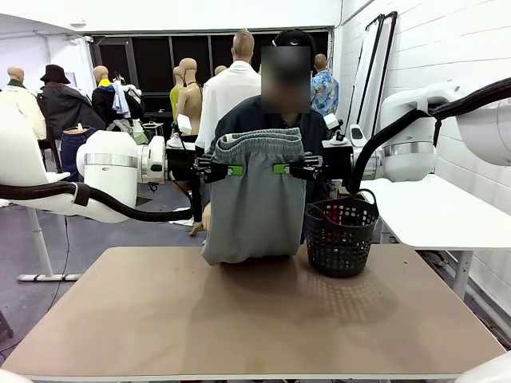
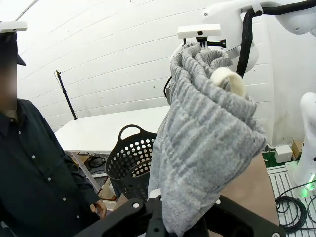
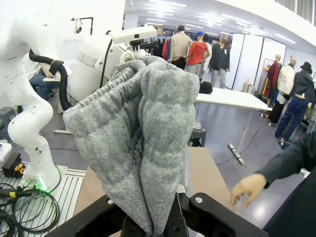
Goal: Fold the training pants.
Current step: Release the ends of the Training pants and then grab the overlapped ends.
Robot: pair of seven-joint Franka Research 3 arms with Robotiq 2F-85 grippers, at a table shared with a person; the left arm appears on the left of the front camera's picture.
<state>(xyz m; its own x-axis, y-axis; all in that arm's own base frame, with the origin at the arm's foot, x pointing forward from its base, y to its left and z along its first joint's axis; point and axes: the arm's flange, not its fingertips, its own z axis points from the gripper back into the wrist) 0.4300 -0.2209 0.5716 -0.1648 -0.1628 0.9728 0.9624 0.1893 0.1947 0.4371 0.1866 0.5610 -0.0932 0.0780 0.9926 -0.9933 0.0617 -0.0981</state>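
Left gripper [image 1: 236, 169] and right gripper [image 1: 279, 168] each clamp the training pants [image 1: 254, 211] below the waistband, holding them hanging over the far edge of the table [image 1: 239, 319], left of the basket [image 1: 342, 235]. Judged mid-lift; the next move calls for laying them flat nearward

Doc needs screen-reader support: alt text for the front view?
The left gripper and right gripper hold the training pants up by the waistband, the grey fabric hanging down to the table. A black mesh basket stands on the table at the robot's right of the pants, and a person in a dark shirt stands behind them.
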